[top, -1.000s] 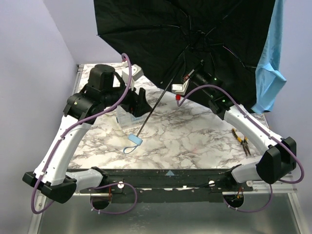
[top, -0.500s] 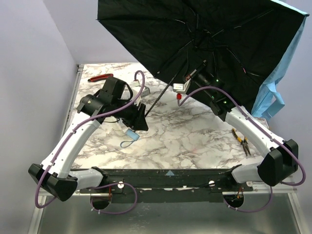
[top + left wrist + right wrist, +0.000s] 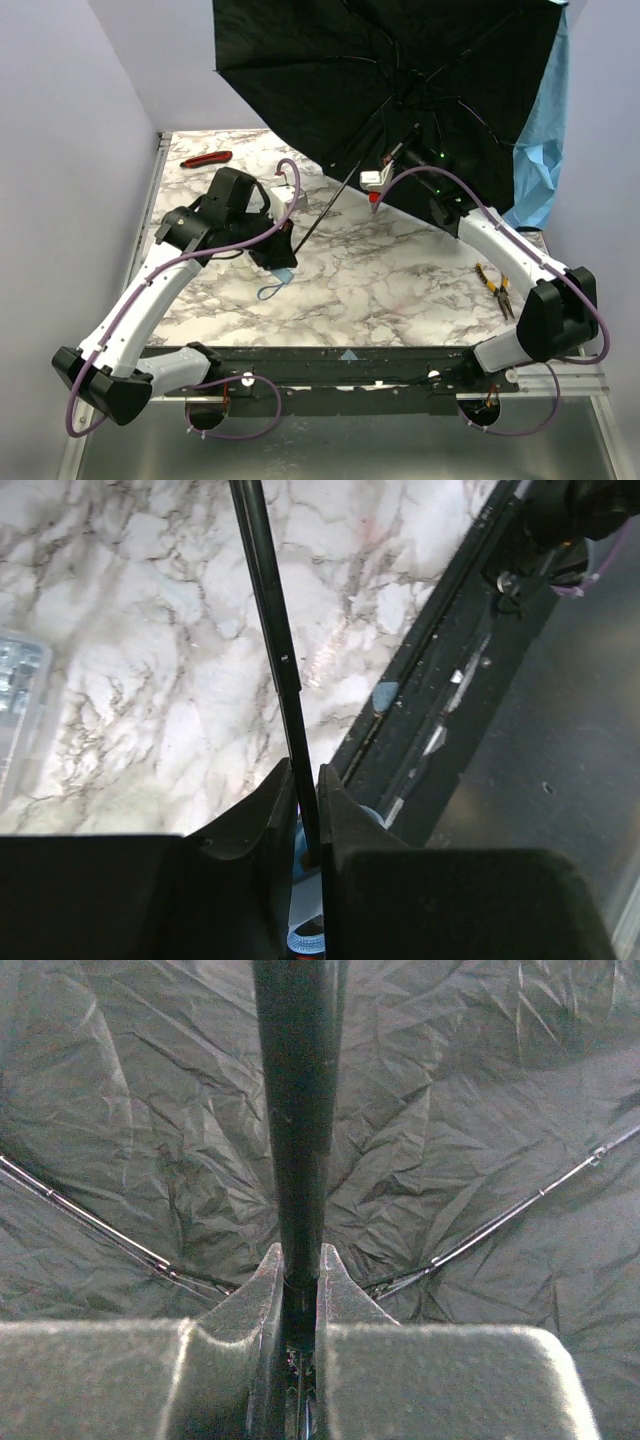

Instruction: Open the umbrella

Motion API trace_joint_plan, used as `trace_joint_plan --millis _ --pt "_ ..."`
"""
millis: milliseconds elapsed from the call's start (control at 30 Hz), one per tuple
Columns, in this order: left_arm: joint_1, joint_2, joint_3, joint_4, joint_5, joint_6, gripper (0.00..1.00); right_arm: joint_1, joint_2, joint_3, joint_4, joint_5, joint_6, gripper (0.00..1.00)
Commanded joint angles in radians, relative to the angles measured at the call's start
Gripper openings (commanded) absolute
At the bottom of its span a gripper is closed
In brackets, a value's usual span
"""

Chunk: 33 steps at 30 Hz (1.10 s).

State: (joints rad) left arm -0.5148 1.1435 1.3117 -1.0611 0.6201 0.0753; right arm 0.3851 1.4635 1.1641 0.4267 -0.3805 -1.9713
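Leftmost, a red-handled tool [image 3: 207, 158] lay near the back left corner of the marble table [image 3: 400, 280], well apart from both arms. In the left wrist view a clear plastic box [image 3: 15, 695] of small parts sat on the marble at the left edge, apart from the fingers.

Next came the left gripper [image 3: 303, 777], well above the table's left half. Its jaws were drawn nearly together, with the thin black shaft [image 3: 272, 620] pinched between them just above the small blue handle [image 3: 284, 276]. The handle's loop [image 3: 268, 293] hung down beside it and was well clear of the table.

From that grip the shaft ran up and to the right, tilted, toward the back of the table. The umbrella [image 3: 400, 60] was open and held off the table at the back right. Its black underside faced the overhead camera, with the ribs spread.

Further right, the right gripper [image 3: 298, 1260] was clamped narrowly on the upper part of the shaft, close under the canopy [image 3: 450, 1090]. The wrinkled black cloth and two thin ribs filled that wrist view. At the canopy's right edge the sky-blue outer side [image 3: 540, 150] showed, hanging down.

Rightmost, a pair of pliers [image 3: 496, 286] with yellow and orange grips lay on the table near the right arm.
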Motion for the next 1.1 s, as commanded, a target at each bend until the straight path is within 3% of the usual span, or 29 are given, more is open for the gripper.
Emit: trace_joint_plan --millis 0,67,133,233,533,800,933,1067 --pt "-0.019 0.008 -0.024 -0.241 -0.029 0.065 0.1 -0.114 0.006 0.057 0.221 0.137 0.009 0.06" --pt "-0.022 0.049 -0.01 -0.255 -0.033 0.075 0.14 -0.114 0.003 0.053 0.239 0.12 0.025 0.05" --pt "-0.023 0.095 0.013 -0.26 -0.037 0.074 0.29 -0.114 -0.02 0.033 0.24 0.079 0.032 0.03" --pt "-0.034 0.146 0.055 -0.234 -0.052 0.057 0.41 -0.112 -0.054 0.0 0.232 0.015 0.031 0.03" --pt "-0.099 0.281 0.147 -0.207 -0.106 0.014 0.47 -0.108 -0.064 0.007 0.227 -0.024 0.034 0.03" --pt "-0.109 0.348 0.231 -0.145 -0.046 -0.023 0.47 -0.107 -0.07 -0.016 0.215 -0.05 0.03 0.02" --pt "-0.114 0.362 0.199 -0.177 -0.057 0.017 0.45 -0.108 -0.057 -0.003 0.225 -0.038 0.041 0.01" --pt "-0.119 0.343 0.143 -0.167 -0.074 0.03 0.52 -0.107 -0.048 -0.003 0.238 -0.034 0.046 0.01"
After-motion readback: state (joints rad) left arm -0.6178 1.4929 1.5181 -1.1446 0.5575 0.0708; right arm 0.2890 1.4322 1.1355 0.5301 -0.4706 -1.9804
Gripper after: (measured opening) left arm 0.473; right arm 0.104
